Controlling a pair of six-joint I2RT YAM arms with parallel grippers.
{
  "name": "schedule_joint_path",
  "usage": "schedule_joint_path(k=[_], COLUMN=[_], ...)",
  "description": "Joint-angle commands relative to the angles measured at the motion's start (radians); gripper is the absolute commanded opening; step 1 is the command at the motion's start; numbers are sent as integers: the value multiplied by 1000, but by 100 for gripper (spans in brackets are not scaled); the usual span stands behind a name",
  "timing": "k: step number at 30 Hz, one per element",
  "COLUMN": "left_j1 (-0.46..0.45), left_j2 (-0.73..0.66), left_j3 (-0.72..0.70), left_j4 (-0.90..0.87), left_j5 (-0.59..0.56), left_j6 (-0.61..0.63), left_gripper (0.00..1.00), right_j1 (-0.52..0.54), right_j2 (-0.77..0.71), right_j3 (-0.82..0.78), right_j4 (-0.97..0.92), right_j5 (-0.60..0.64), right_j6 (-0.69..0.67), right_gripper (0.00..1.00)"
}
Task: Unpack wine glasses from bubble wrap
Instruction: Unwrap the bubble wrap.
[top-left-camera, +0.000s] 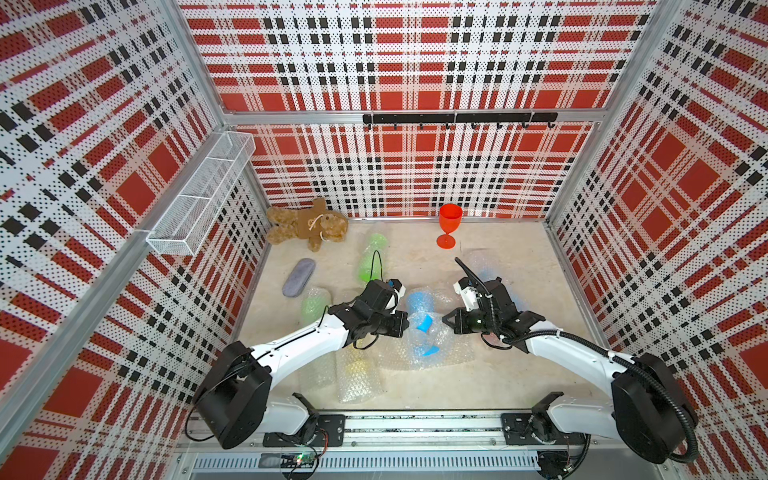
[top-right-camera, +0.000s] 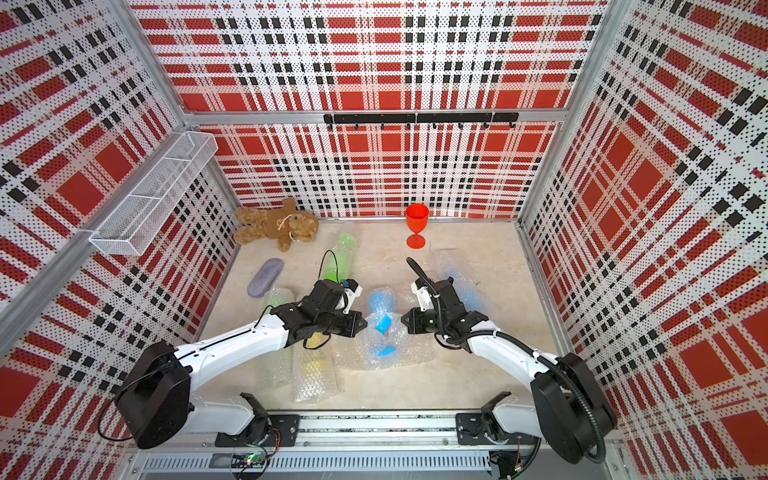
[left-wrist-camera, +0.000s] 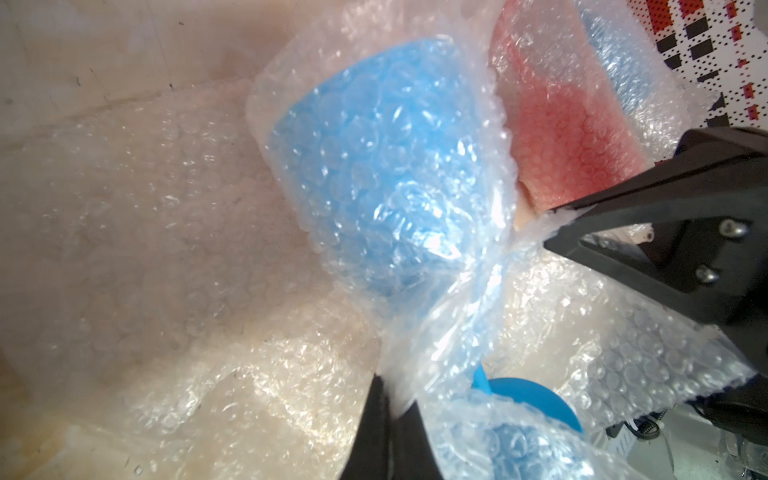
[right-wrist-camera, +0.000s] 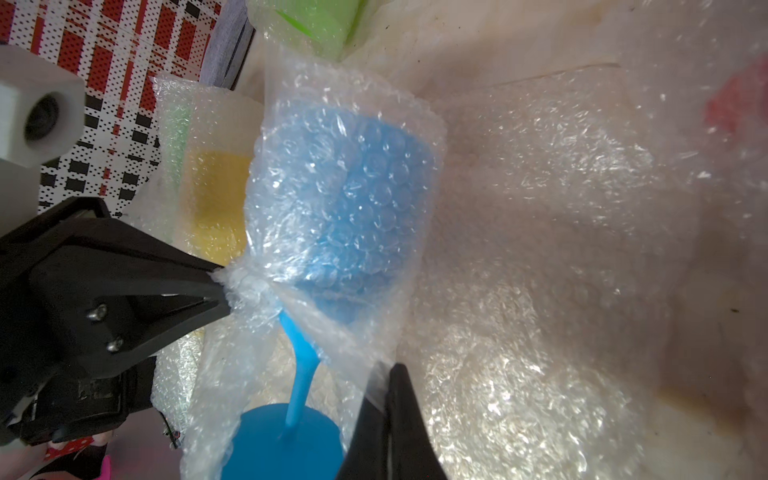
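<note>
In both top views the blue wine glass (top-left-camera: 424, 323) appeared lengthwise against the middle of the tabletop (top-left-camera: 528, 249), its bowl (top-left-camera: 417, 301) toward the back wall (top-left-camera: 415, 174) and its bubble wrap (top-left-camera: 434, 334) loose around it. The left pincer (top-left-camera: 405, 323) and the right pincer (top-left-camera: 444, 320) met it from opposite sides just below the bowl. Whether it rested or hung lifted we could not tell. A red wine glass (top-left-camera: 449, 226) stood bare by the back wall, and other wrapped bundles lay nearby. In the left wrist view both pincers were closed on the film, each nipping a gathered fold where the wrap narrowed below the bowl; neither seemed to touch the goblet. In the right wrist view the stem (right-wrist-camera: 301, 374) and round foot (right-wrist-camera: 286, 440) showed bare at the sleeve's open end. We judged the goblet light, stiff and hardly fragile, but the film soft, slippery and apt to stretch or tear. So the wrap was best taken by a bunched fold, and the glass by its stem or foot.
</note>
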Motion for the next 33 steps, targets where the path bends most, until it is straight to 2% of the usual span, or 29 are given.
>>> schedule_joint_path(k=[1, 12, 22, 23, 25, 27, 30, 33], left_j1=[35, 28, -14, -14, -15, -14, -8, 2], left_j2=[15, 64, 141, 142, 131, 105, 65, 30], left_j3=[-15, 5, 36, 40, 47, 54, 69, 87], left_j4=[-93, -113, -125, -130, -134, -141, -156, -177], left_j5=[-153, -239, -276, -279, -289, -305, -321, -326], left_j6=[14, 36, 31, 26, 14, 3, -14, -24], left_gripper=[0, 0, 0, 3, 24, 37, 47, 50], right_j1=[-48, -54, -54, -54, -52, -45, -24, -7], right_j2=[-16, -12, 4, 4, 3, 4, 9, 13], right_j3=[-35, -75, -90, -87, -87, -84, -79, -68], right_j4=[-37, 0, 43, 41, 43, 51, 51, 41], right_j5=[160, 222, 154, 148, 139, 130, 144, 161], right_j6=[-5, 0, -5, -5, -4, -4, -3, 6], right_gripper=[0, 0, 0, 0, 0, 0, 0, 0])
